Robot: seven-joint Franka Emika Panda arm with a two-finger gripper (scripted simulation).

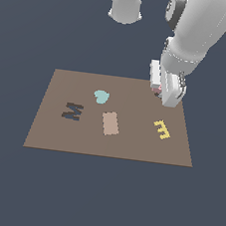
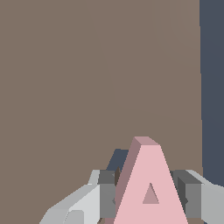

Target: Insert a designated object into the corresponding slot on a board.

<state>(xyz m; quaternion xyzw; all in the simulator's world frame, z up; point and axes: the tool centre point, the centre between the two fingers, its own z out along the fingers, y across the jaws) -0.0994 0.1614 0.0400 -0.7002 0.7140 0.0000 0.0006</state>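
The fingers [image 2: 146,199] pinched the pink A [image 2: 148,188] by its legs; it looked light, stiff and slick, best held across its flat sides.

The gripper [image 1: 164,89] crowds the board's [image 1: 57,133] far right corner. The heart [image 1: 101,96], the tan block [image 1: 110,123] and the yellow E [image 1: 162,129] lie flat; open board runs between them.

Dark blue-grey floor [image 1: 99,198] w/ brown board [image 1: 131,147] flat on it.
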